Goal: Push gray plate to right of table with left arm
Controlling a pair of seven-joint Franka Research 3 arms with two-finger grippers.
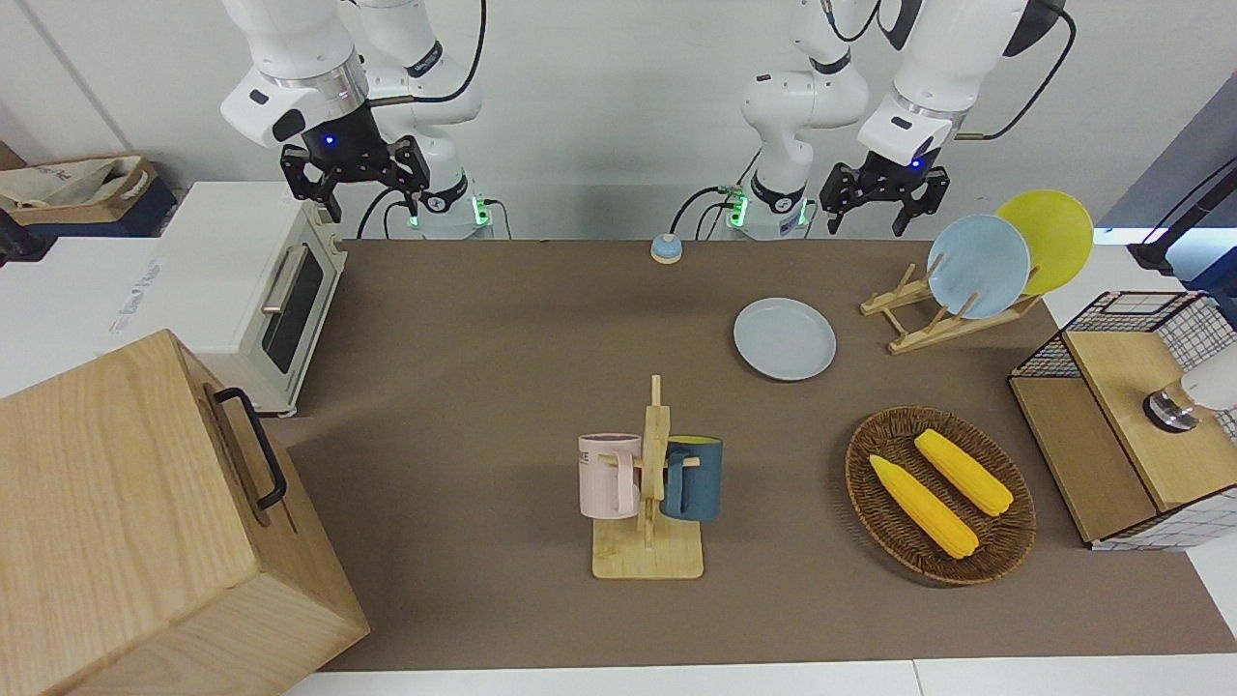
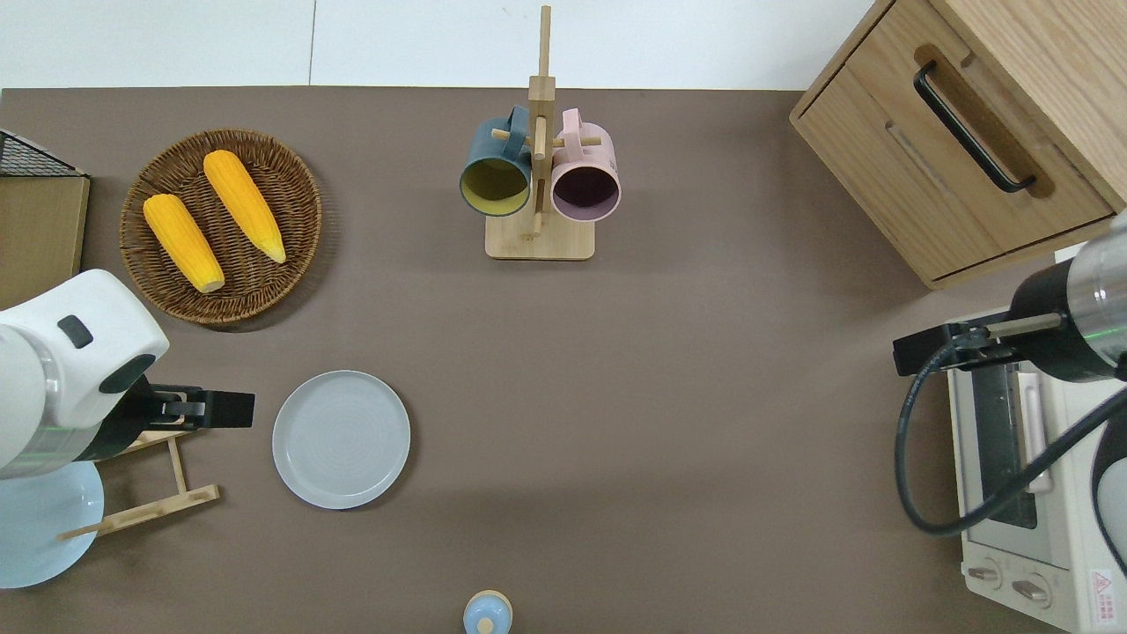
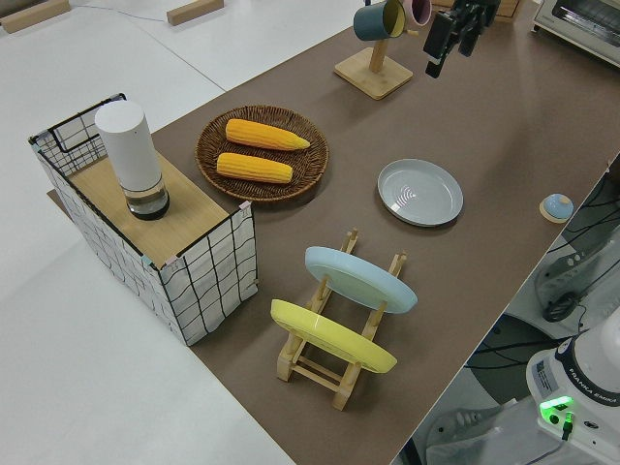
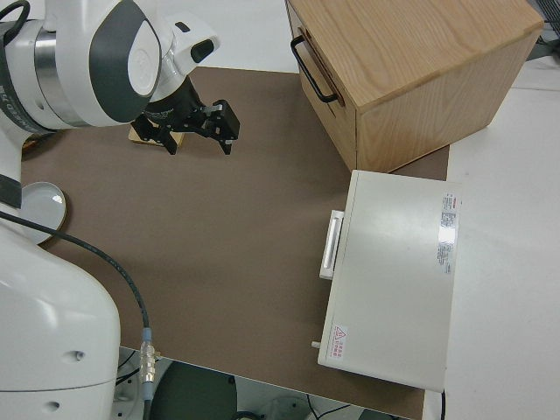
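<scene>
The gray plate (image 2: 341, 439) lies flat on the worktop (image 2: 704, 396), toward the left arm's edge. The left tool (image 1: 881, 196) hangs empty above the wooden rack (image 2: 150, 493), fingers spread wide. It should come down low against the plate's rim and push steadily; the right arm is parked.

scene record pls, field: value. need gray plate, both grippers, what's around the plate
gray plate: flat on the table, untouched
left gripper: open, in the air over the wooden plate rack, not touching the plate
right arm: parked, right gripper open
plate rack: beside the gray plate toward the left arm's end; holds a sky-blue plate and a yellow plate on edge
wicker basket: farther from the robots than the gray plate, two corn cobs in it
mug rack: farther still, teal and pink mugs hanging
push: not yet begun
</scene>
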